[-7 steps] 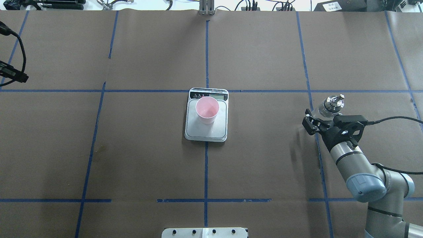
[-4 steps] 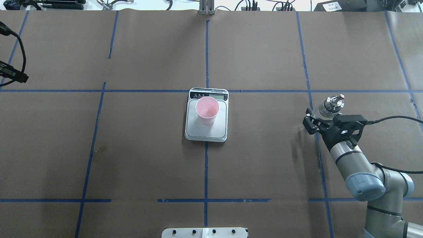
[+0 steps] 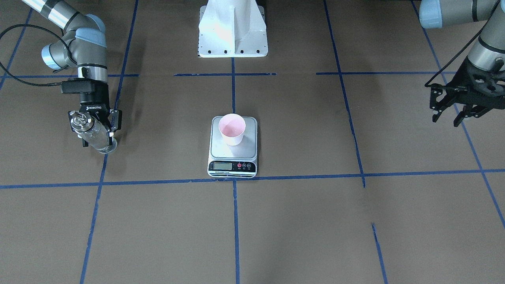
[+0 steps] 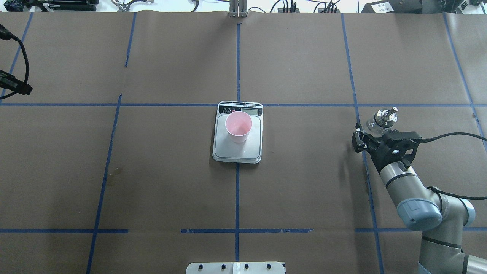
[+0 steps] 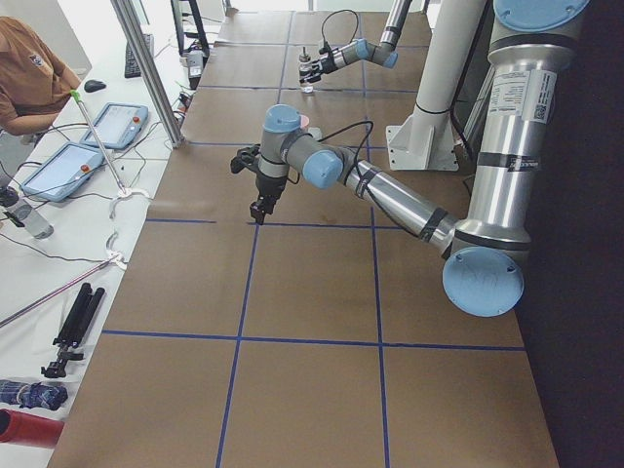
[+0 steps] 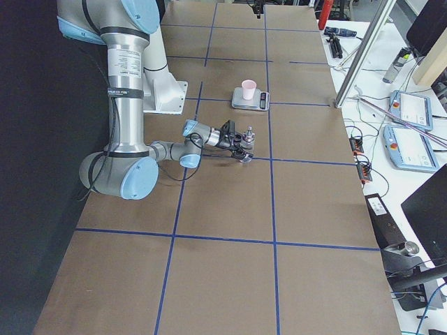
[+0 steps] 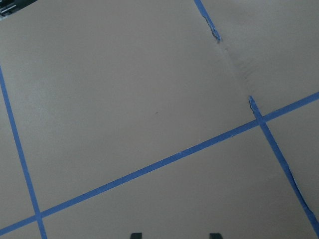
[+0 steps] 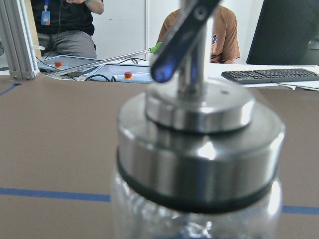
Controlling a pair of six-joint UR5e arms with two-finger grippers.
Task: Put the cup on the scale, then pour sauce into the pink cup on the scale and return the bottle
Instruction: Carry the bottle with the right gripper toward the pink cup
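Note:
The pink cup stands upright on the steel plate of the scale at the table's middle, also shown in the front view. My right gripper is shut on the clear glass bottle with the silver spout cap, standing upright on the table's right side. The cap fills the right wrist view. The liquid inside is hard to make out. My left gripper is open and empty, above the table's far left side.
The robot's white base plate sits at the near middle edge. Blue tape lines grid the brown table cover. Operators, tablets and cables lie beyond the far edge.
My right gripper has closed on the bottle. Cup, scale and left arm have not moved.

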